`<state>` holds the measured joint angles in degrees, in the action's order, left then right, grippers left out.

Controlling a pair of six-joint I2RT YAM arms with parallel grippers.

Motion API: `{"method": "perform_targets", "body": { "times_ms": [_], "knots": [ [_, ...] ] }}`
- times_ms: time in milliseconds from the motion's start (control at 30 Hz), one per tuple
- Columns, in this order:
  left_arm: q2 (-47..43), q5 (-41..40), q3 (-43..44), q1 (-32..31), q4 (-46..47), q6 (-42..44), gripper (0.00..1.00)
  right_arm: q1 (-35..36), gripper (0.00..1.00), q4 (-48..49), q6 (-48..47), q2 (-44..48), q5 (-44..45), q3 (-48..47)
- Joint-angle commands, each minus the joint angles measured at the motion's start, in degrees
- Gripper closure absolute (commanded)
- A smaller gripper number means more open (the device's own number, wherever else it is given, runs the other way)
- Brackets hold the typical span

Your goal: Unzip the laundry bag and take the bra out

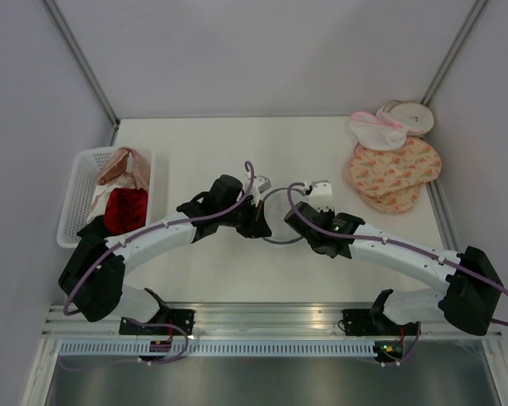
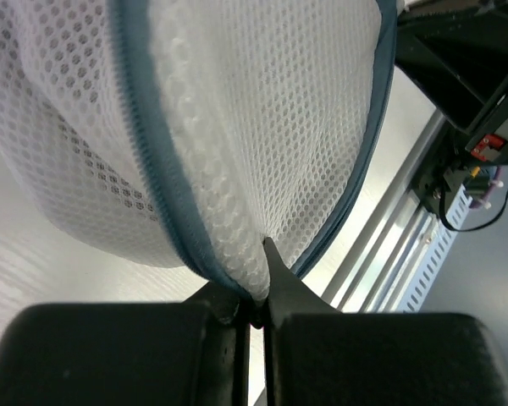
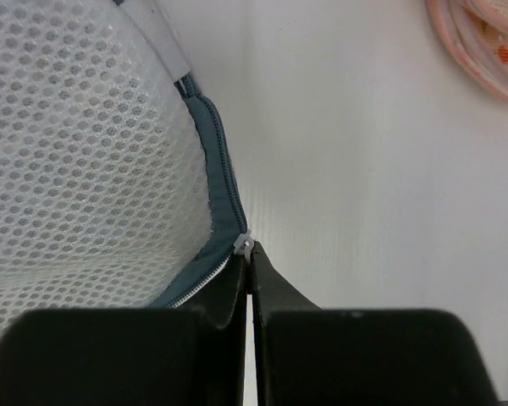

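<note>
The laundry bag (image 1: 281,218) is a round white mesh drum with a dark rim, lying mid-table between my two grippers. My left gripper (image 1: 261,227) is at its left side. In the left wrist view it (image 2: 258,296) is shut on a fold of the bag's mesh (image 2: 262,127) beside the blue-grey zipper tape (image 2: 148,144). My right gripper (image 1: 298,213) is at the bag's right side. In the right wrist view it (image 3: 250,251) is shut on the small grey zipper pull (image 3: 245,242) at the bag's edge (image 3: 76,169). The bra is hidden.
A white basket (image 1: 72,199) at the left holds a pink-peach garment (image 1: 123,165) and a red garment (image 1: 125,209). Peach patterned rounds (image 1: 394,169) and a white pouch with pink trim (image 1: 374,128) lie at the back right. A metal rail (image 1: 262,317) runs along the near edge.
</note>
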<state>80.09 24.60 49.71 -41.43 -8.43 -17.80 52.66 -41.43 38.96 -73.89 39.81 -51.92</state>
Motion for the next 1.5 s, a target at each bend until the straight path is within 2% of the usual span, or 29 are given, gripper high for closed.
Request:
{"method": "perform_targets", "body": {
  "times_ms": [0,100,200,233,300,400,500,567,667,700,900,1000,1167,1467],
  "knots": [
    [3.0,5.5,1.8,0.3,-9.1,6.4,0.98,-0.7,1.0,-6.0,1.0,0.3,12.0,-2.2],
    [2.9,4.1,2.2,0.3,-9.2,6.1,0.98,-0.7,1.0,-5.6,0.6,-0.5,10.6,-2.0],
    [0.7,-6.4,1.8,0.3,-7.5,1.2,0.68,-0.7,1.0,-1.7,-2.1,0.4,5.6,-0.2],
    [-1.4,-9.3,1.2,0.4,-6.4,-0.8,0.41,-0.7,1.0,-0.6,-2.6,1.1,1.8,1.1],
    [-3.6,-16.1,0.3,0.4,-5.3,-6.9,0.23,-0.6,1.0,2.3,-3.4,2.2,-1.4,2.3],
    [-8.7,-20.4,-3.7,0.3,-3.0,-15.5,0.17,-0.7,0.99,5.7,-4.6,3.0,-8.5,3.9],
    [-13.8,-20.6,-8.2,-0.1,0.9,-25.3,0.14,-0.7,1.0,10.0,-6.6,3.8,-19.0,5.3],
    [-17.1,-20.7,-14.3,-2.5,5.5,-32.0,0.13,-0.6,1.0,13.2,-7.1,4.5,-27.1,6.6],
    [-19.0,-22.3,-17.6,-4.7,8.1,-38.2,0.12,-0.7,0.99,19.2,-7.2,5.9,-34.9,8.4],
    [-19.4,-22.4,-19.6,-5.3,12.9,-39.1,0.11,-0.7,1.0,20.2,-7.2,6.6,-37.8,8.9],
    [-15.0,-22.5,-22.8,-7.2,27.0,-46.2,0.1,-0.7,1.0,21.8,-8.0,8.1,-39.6,9.3],
    [-12.5,-24.3,-22.4,-8.5,29.7,-48.5,0.09,-0.7,1.0,21.7,-8.4,8.9,-39.5,9.4],
    [-11.4,-34.3,-24.4,-9.6,33.7,-54.0,0.09,-0.6,0.99,21.2,-9.0,10.3,-41.7,10.1],
    [-2.6,-34.7,-21.4,-10.1,36.2,-54.5,0.12,-0.6,1.0,19.4,-10.3,10.9,-44.0,10.3]
  ]
}}
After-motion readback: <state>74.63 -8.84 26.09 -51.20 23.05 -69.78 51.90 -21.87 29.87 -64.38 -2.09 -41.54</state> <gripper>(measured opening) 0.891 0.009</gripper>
